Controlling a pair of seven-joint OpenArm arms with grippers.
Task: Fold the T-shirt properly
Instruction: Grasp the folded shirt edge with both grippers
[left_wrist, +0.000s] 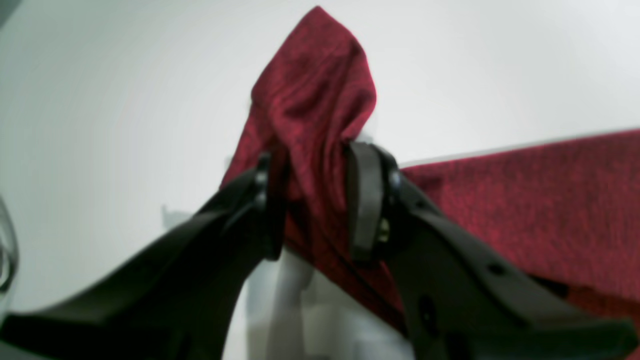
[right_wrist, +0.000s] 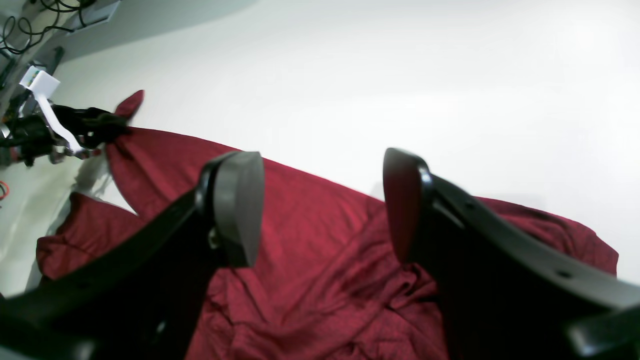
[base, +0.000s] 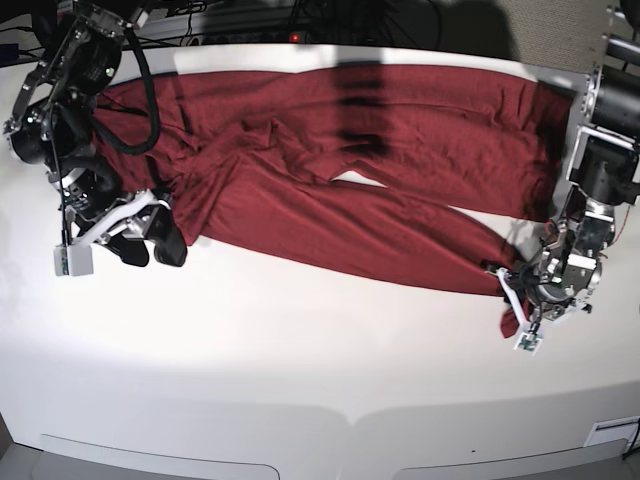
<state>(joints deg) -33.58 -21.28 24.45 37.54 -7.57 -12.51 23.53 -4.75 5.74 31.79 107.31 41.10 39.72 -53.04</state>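
T-shirt (base: 340, 190) lies spread across the far half of the white table (base: 300, 360), long way side to side, wrinkled and bunched toward my right arm's end; one sleeve or hem strip runs diagonally toward the near edge on my left arm's side.

My left gripper (left_wrist: 312, 200) has its jaws pinched on the end of that strip; a peak of red cloth stands up between the pads, lifted off the table.

My right gripper (right_wrist: 322, 205) hangs high above the crumpled end, jaws spread wide, nothing in them.

Step in hand, as I judge it: first grasp made, second corner not yet taken.

Next move calls for my right jaws to come down on an edge, probably the hem, though the wrinkles hide which. Then both lift together, keeping the thin knit taut.
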